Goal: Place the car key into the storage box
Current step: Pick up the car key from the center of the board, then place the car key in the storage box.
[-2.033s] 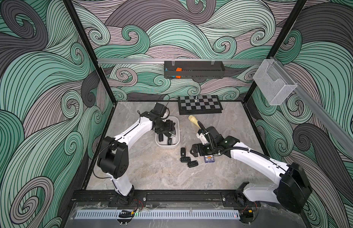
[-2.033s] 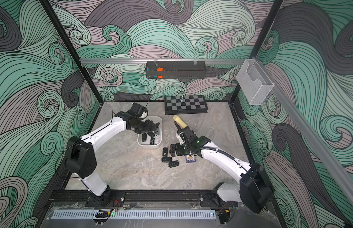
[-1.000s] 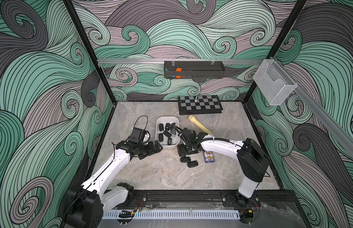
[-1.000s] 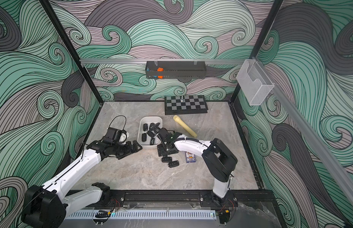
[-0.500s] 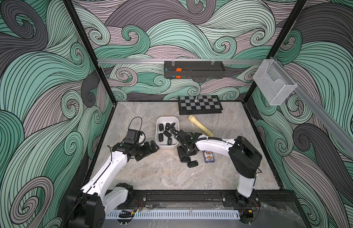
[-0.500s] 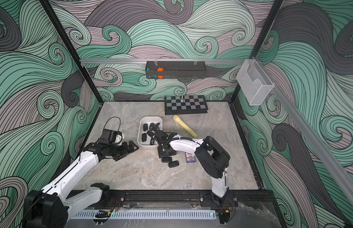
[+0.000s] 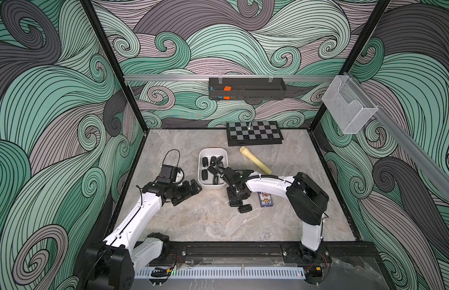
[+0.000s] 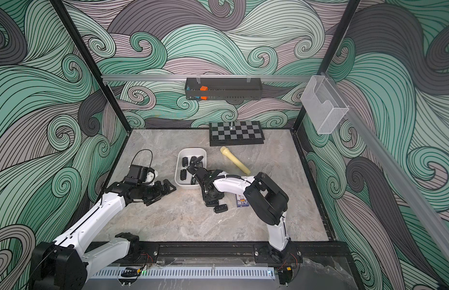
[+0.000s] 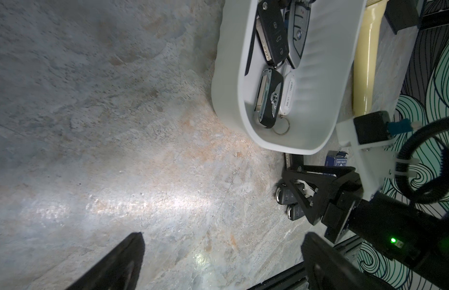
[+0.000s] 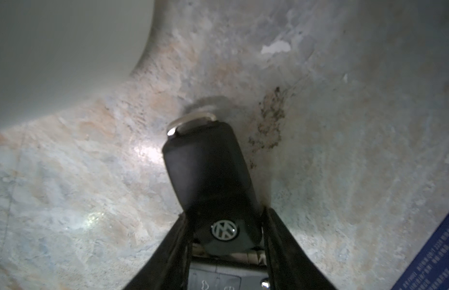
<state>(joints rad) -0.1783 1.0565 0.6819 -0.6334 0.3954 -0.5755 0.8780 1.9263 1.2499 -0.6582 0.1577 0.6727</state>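
You have bare desk across the lower middle of the frame, and again to the upper left of the storage box. Right of the box the right arm lies across. Loose car keys and a card box sit just below it, the flashlight just above, and the chessboard at upper middle.

This is looking like a robotics lab's test cell: a white left arm and right arm are sitting mounted on a black rail at the front of a stone-patterned tabletop, with wave-printed walls and black frame posts closing in 3 sides. Odds and ends are lying about: a chessboard, a cream flashlight, a white box of car keys and a card pack. A black tray and a clear holder are hanging from aluminium rails.
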